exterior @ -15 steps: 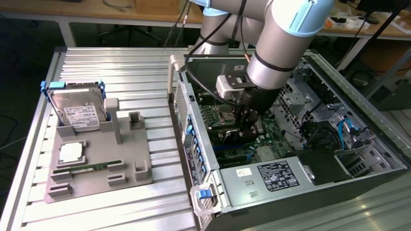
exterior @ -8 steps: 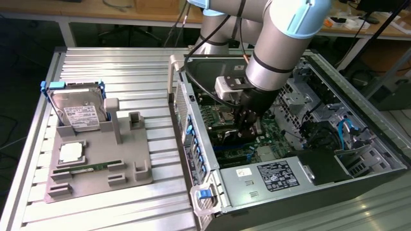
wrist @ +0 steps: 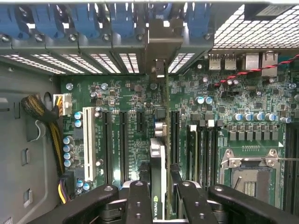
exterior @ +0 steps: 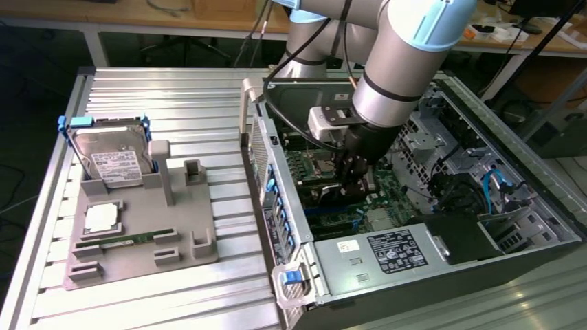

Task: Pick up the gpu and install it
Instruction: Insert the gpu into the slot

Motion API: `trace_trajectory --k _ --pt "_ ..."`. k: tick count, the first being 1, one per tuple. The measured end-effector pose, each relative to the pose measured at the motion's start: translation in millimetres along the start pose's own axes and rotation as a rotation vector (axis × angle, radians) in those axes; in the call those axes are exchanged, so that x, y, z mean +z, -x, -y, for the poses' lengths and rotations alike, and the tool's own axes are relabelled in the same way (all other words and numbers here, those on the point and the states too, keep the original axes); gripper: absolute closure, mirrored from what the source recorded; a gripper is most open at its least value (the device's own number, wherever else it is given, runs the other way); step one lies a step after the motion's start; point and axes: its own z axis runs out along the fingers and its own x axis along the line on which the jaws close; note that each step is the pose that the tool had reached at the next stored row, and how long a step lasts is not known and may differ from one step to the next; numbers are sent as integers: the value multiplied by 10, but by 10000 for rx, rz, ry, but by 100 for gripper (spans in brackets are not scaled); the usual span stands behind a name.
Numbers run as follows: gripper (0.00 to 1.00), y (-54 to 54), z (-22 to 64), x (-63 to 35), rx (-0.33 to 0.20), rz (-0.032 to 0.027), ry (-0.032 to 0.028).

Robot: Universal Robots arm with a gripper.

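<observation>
The table is recorded as ribbed bare metal, dull sheen. The tray is moulded in matt grey plastic. The hard drive is cased in bright metal, paper-labelled. The gpu bracket is noted as grey sheet metal; the motherboard is lacquered green, glossy.

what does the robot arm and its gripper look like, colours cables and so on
The arm is built of thick silver-grey tubes with light blue caps at the joints. A pale grey box is mounted at the wrist, and a thin black cable loops beside it. The gripper is black, with chunky matt fingers dotted with round screw holes.
</observation>
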Motion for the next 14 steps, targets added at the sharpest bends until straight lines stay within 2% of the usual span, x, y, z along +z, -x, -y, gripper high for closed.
trace_trajectory --k 6,14 --pt "73 -51 0 0 3 -6 0" --pt "73 -51 0 0 4 -9 0"
